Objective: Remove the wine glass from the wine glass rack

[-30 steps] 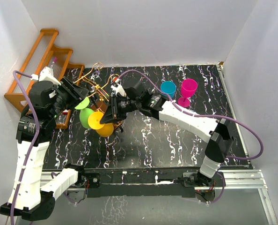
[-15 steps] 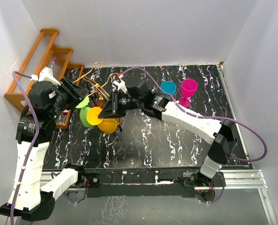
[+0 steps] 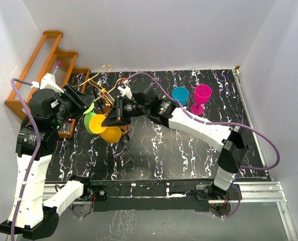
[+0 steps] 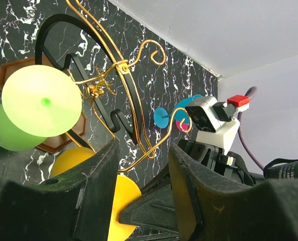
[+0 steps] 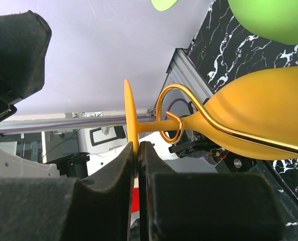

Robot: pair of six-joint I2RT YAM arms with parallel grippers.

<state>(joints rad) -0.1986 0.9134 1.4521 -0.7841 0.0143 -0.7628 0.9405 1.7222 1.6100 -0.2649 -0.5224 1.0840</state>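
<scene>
The stepped shelf (image 3: 43,63) crowds the far-left corner of the table (image 3: 154,145); just right of it the left gripper (image 3: 85,104) hovers half-spread around nothing, close to the green glass (image 3: 90,123) hanging on the wine glass rack (image 3: 105,89). Next along, the yellow wine glass (image 3: 112,133) hangs tilted (its stem sits inside a curl of the wire), and the right gripper (image 5: 137,150) is pinched tight on the thin rim of its foot. Beyond, the table lies open as far as the blue glass (image 3: 180,94) and pink glass (image 3: 202,95) near the far edge.

White walls (image 3: 139,30), black marbled tabletop (image 3: 181,155)
</scene>
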